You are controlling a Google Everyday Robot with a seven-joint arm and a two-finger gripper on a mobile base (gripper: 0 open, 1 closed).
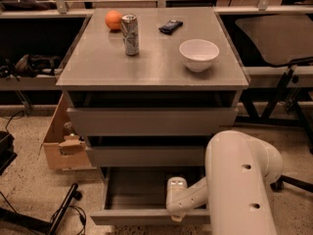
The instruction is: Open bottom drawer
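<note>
The grey cabinet (151, 62) has three drawers. The bottom drawer (142, 215) is pulled out toward me, with its plain grey tray (137, 190) showing inside. The middle drawer front (146, 156) and the top drawer front (151, 121) sit above it. My white arm (239, 180) reaches in from the lower right. The gripper (175, 214) is at the bottom drawer's front edge, just right of its centre, mostly hidden behind the wrist.
On the cabinet top stand a silver can (130, 34), an orange (113, 19), a dark small object (170, 26) and a white bowl (199, 54). A cardboard box (61, 141) sits left of the cabinet. A chair (279, 58) stands at right. Cables lie on the floor at left.
</note>
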